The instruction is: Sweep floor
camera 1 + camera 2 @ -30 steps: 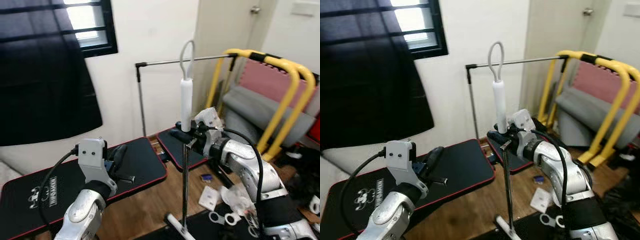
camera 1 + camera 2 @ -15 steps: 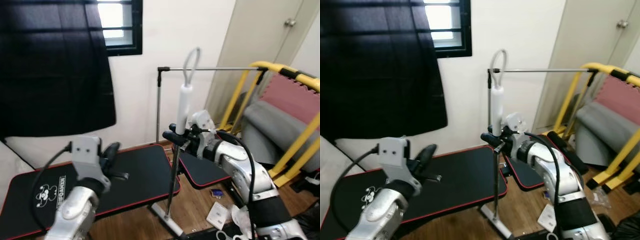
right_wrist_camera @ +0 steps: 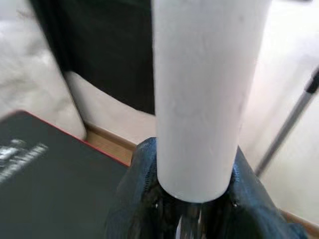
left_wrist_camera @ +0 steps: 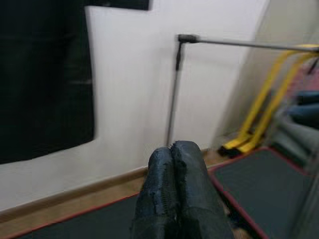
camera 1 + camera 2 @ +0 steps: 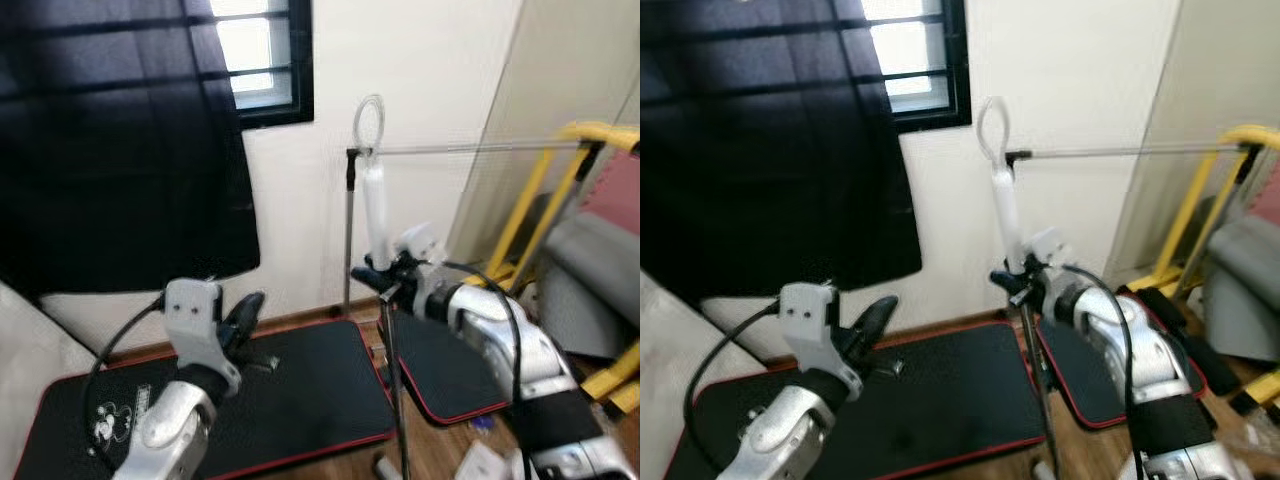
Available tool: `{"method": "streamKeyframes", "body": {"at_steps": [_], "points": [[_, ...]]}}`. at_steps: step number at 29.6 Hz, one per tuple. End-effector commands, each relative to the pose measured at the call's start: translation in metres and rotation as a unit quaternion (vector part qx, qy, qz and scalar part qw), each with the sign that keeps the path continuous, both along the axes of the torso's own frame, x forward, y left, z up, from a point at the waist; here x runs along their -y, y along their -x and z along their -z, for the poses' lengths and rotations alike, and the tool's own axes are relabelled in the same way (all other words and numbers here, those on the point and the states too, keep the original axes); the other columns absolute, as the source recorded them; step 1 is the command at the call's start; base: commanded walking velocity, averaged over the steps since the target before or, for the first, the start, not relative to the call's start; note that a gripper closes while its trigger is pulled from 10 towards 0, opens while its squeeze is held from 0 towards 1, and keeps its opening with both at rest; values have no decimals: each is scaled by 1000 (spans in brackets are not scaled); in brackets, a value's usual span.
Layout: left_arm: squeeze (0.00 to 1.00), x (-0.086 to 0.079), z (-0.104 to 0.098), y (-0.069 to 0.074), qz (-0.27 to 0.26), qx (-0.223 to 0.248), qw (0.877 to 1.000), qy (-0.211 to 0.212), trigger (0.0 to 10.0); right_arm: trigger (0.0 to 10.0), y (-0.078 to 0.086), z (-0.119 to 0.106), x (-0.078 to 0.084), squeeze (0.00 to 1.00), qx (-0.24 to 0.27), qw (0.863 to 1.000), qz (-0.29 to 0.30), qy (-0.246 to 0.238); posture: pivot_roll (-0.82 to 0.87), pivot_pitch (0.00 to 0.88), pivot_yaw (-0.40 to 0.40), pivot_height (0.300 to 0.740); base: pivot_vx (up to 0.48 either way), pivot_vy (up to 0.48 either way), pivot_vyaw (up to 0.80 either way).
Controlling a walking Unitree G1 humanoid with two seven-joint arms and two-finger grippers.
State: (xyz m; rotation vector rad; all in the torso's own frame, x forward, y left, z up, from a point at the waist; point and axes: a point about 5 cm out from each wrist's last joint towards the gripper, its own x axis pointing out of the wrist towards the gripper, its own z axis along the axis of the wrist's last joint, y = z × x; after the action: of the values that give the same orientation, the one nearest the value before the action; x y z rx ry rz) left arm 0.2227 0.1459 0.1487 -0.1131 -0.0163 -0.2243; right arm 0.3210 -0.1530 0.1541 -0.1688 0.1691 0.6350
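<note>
My right gripper (image 5: 378, 281) is shut on the broom (image 5: 375, 215), just below its white grip with the hanging loop on top. The broom's thin metal pole (image 5: 397, 390) runs down toward the wooden floor; its head is out of sight. In the right wrist view the white grip (image 3: 204, 94) stands between the black fingers (image 3: 144, 199). My left gripper (image 5: 246, 312) is raised over the black mat, its fingers (image 4: 174, 189) pressed together with nothing between them.
A black mat with red edging (image 5: 300, 390) lies on the wooden floor, a second one (image 5: 450, 375) to its right. A metal clothes rail (image 5: 450, 150) stands by the white wall. A dark curtain (image 5: 120, 150) hangs left. Yellow frame (image 5: 610, 140) and grey cushion at right.
The whole picture has shifted, so the camera has turned left. The broom stays in my right gripper and now tilts slightly, with the litter on the floor partly out of frame.
</note>
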Motion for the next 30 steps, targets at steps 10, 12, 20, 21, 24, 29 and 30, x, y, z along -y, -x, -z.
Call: {"method": "streamKeyframes", "body": {"at_steps": [10, 12, 20, 21, 24, 29, 30], "points": [[0, 5, 0, 6, 13, -5, 1000, -1, 10000, 10000, -15, -7, 24, 0, 29, 995, 94, 22, -55, 0, -72, 740, 0, 0, 0], [0, 8, -1, 10, 22, -6, 1000, 4, 10000, 10000, -21, -7, 21, 0, 35, 994, 99, 11, -42, 14, -71, 740, 0, 0, 0], [0, 17, -7, 26, 48, -6, 999, 21, 10000, 10000, -34, -5, 13, 0, 56, 993, 103, 11, -14, 75, -75, 740, 0, 0, 0], [0, 19, -8, 29, 51, -9, 998, 25, 10000, 10000, -38, -5, 14, 0, 62, 992, 112, 15, -6, 93, -76, 740, 0, 0, 0], [0, 21, -10, 36, 57, -14, 998, 29, 10000, 10000, -45, -9, 17, 0, 77, 988, 130, 24, 5, 116, -79, 740, 0, 0, 0], [0, 31, -15, 47, 96, -17, 995, 34, 10000, 10000, -54, -16, 22, 0, 100, 983, 155, 23, 21, 154, -79, 740, 0, 0, 0], [0, 34, -17, 50, 112, -17, 993, 34, 10000, 10000, -56, -17, 23, 0, 103, 981, 160, 24, 26, 171, -77, 740, 0, 0, 0]]}}
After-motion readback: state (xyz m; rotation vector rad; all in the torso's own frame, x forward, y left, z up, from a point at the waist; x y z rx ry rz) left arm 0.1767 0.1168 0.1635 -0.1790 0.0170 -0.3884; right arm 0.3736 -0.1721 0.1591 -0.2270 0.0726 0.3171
